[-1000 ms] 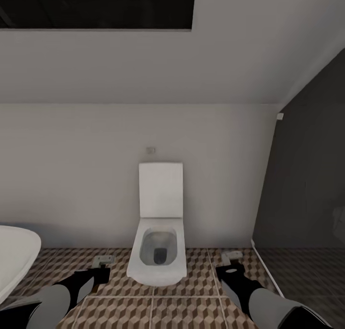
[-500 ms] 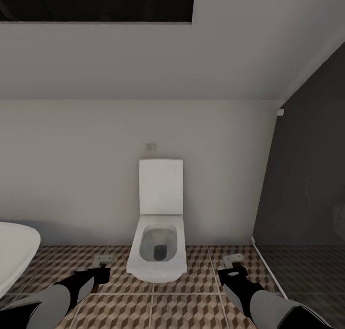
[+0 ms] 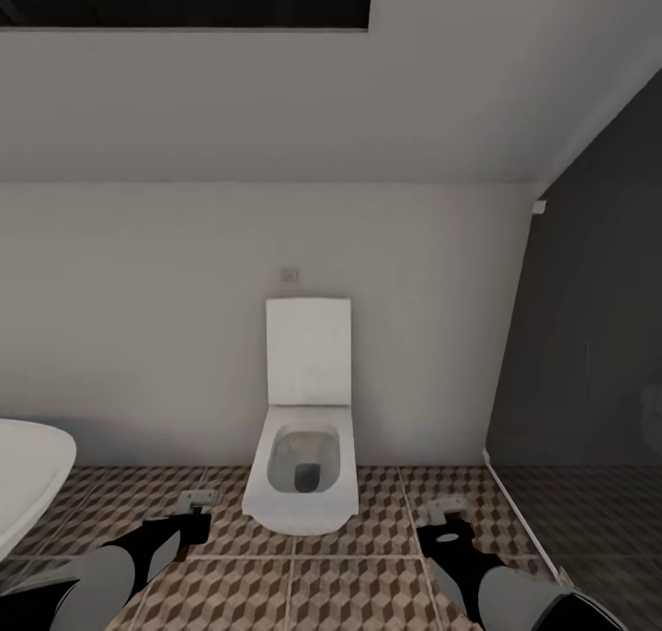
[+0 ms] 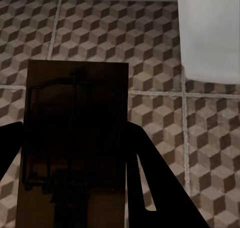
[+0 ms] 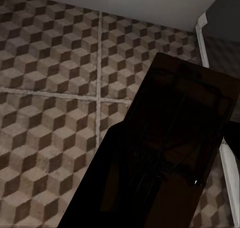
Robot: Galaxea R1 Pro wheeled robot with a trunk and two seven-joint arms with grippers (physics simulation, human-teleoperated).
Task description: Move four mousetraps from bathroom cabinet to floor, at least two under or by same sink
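Since earlier, view rose; each gripper, left [image 3: 195,513] and right [image 3: 441,518], pinched a mousetrap [image 4: 75,138]; no sink ahead, misplacing risked.

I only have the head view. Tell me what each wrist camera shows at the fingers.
Observer: The left trap sits between the left fingers, wire side toward the camera.
Operator: Now the right one.
Observer: The right trap is gripped too, above the floor beside a white strip at the dark wall.
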